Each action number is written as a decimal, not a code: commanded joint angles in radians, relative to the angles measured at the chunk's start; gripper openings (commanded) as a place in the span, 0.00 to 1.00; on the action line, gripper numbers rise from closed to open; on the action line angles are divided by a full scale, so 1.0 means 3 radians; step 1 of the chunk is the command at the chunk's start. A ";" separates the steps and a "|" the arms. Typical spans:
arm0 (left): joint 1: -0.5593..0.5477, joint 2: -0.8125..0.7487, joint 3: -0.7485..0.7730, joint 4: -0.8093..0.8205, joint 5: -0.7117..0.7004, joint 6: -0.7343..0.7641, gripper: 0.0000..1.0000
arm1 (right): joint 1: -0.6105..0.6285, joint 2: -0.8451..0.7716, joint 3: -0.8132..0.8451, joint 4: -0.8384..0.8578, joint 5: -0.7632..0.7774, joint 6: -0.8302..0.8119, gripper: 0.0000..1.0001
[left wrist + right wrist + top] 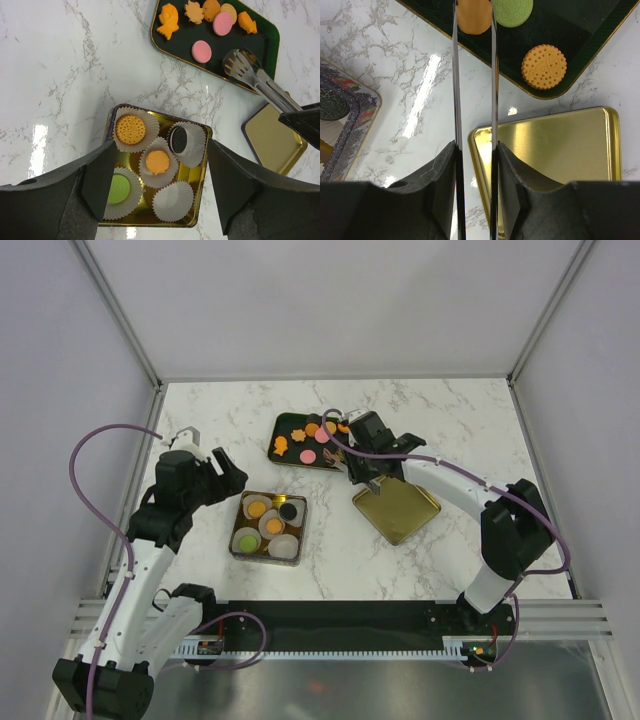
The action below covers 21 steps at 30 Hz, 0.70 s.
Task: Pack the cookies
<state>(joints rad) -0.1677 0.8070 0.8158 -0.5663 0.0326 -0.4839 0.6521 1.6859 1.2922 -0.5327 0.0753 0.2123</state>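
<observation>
Flat glossy marble counter [450, 410]; dark tray [580, 30], gold lid [560, 150] and gold tin [199, 172] sit apart, so room to swing looks fine. The cookies [201, 51] lie on that tray dead ahead of my right claw [475, 155], which is clamped on the tongs [456, 100], long axis pointing straight at the tray. An orange cookie [474, 17] shows between the blades; can't tell if it's pinched. My left claw [160, 155] hangs wide open and empty over the tin, farther off.
</observation>
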 commanded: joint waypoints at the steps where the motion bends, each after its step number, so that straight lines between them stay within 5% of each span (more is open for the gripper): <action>1: 0.0017 -0.0011 -0.0004 0.0129 -0.0047 0.0115 0.81 | -0.0036 -0.0113 0.0212 0.0068 0.0005 -0.0007 0.42; 21: 0.0022 0.0000 -0.0004 0.0129 -0.0058 0.0110 0.81 | 0.0239 -0.0608 0.0213 -0.0157 -0.0215 0.0013 0.41</action>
<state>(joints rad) -0.1677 0.8070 0.8158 -0.5663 0.0280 -0.4835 0.6704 1.5887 1.3556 -0.5686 0.0414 0.2131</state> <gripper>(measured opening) 0.809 0.415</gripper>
